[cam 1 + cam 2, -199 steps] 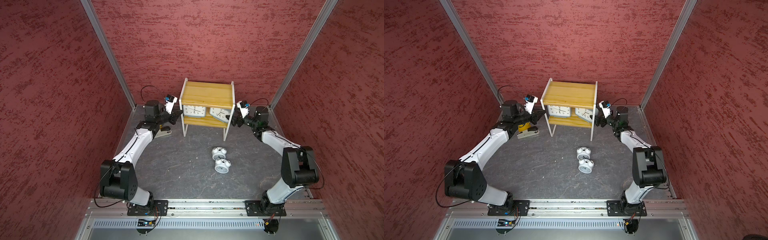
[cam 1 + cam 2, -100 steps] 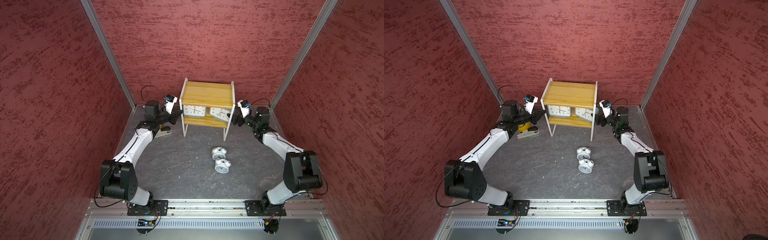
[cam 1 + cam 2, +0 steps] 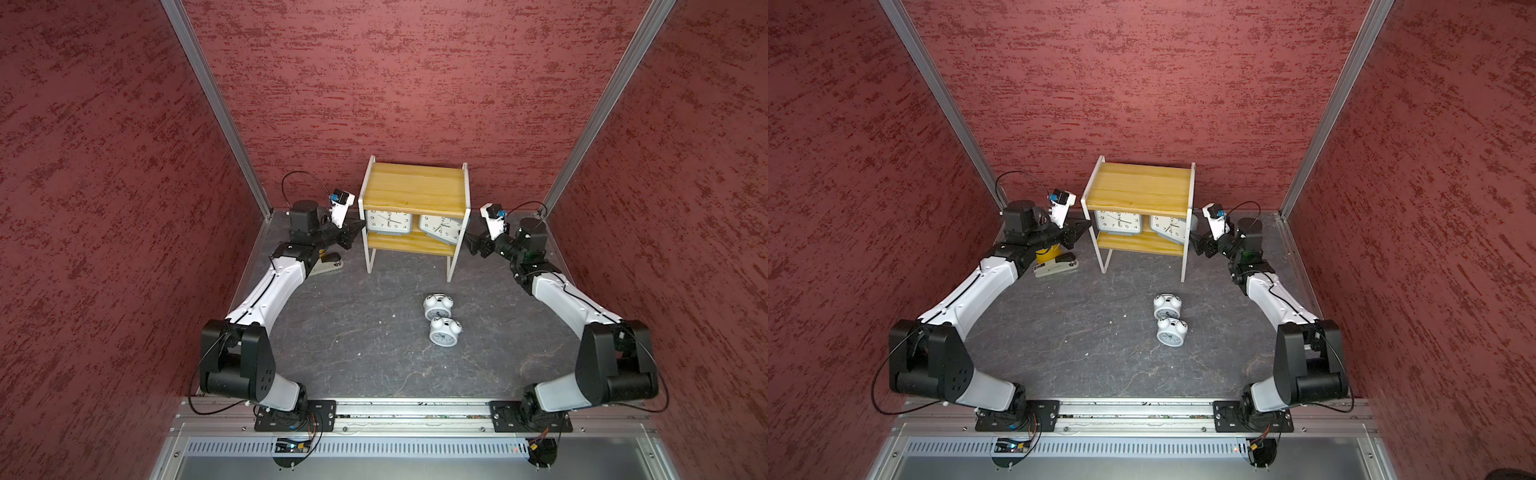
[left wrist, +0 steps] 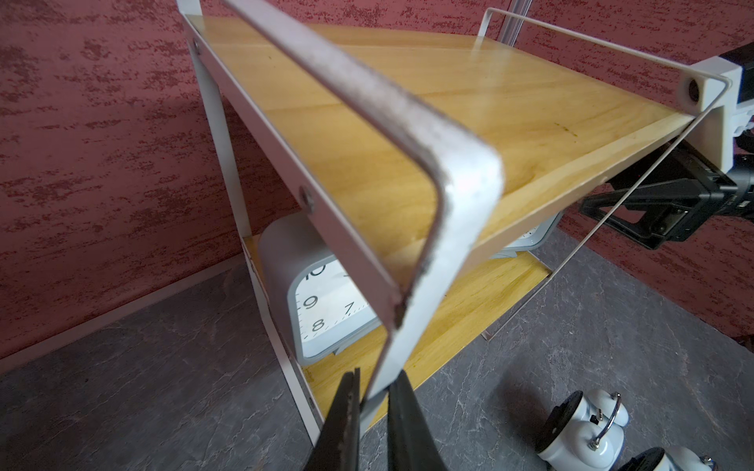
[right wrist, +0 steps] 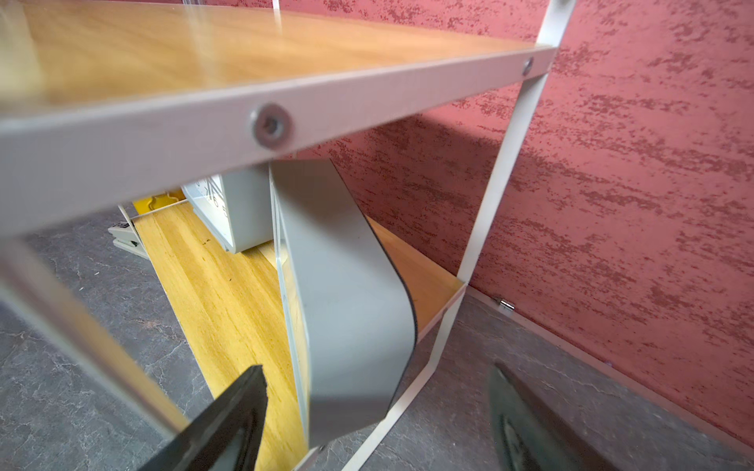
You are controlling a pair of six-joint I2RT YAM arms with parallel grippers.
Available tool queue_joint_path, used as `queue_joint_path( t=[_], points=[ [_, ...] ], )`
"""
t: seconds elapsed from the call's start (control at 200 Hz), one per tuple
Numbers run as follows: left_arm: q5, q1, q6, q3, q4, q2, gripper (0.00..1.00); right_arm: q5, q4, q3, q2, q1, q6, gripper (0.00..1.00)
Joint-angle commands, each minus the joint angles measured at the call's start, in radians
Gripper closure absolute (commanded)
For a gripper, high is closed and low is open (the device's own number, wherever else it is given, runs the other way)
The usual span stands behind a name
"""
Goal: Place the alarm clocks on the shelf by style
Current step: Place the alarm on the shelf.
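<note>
One clock (image 3: 441, 229) prob overhangs shelf (image 3: 415, 187) R edge

Textured red walls (image 3: 415, 83), dark slate floor (image 3: 353, 345)

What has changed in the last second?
The right arm's elbow has dropped back toward its base; the open right gripper stays at the tilted grey clock. Unchanged: left gripper clamped on the shelf leg, the upright grey clock, both bell clocks on the table.
</note>
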Motion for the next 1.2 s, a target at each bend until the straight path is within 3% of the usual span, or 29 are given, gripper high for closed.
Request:
queue_joint_path(
  t=[0.0, 0.145, 0.351, 0.912, 1.197],
  points=[
    [0.058, -0.016, -0.048, 0.023, -0.020, 0.000, 0.87, 0.014, -0.034, -0.027, -0.058, 0.009, -0.005, 0.14],
    [0.060, -0.018, -0.049, 0.023, -0.019, -0.002, 0.87, 0.014, -0.054, -0.047, -0.079, 0.009, 0.003, 0.19],
    [0.061, -0.018, -0.050, 0.022, -0.016, -0.001, 0.88, -0.022, -0.052, -0.038, -0.068, 0.016, 0.015, 0.38],
    [0.073, -0.019, -0.050, 0.024, -0.017, 0.004, 0.87, 0.056, -0.044, 0.052, 0.038, 0.048, 0.023, 0.46],
    [0.074, -0.019, -0.049, 0.025, -0.021, 0.006, 0.88, 0.101, -0.047, 0.085, 0.072, 0.054, 0.027, 0.64]
  ],
)
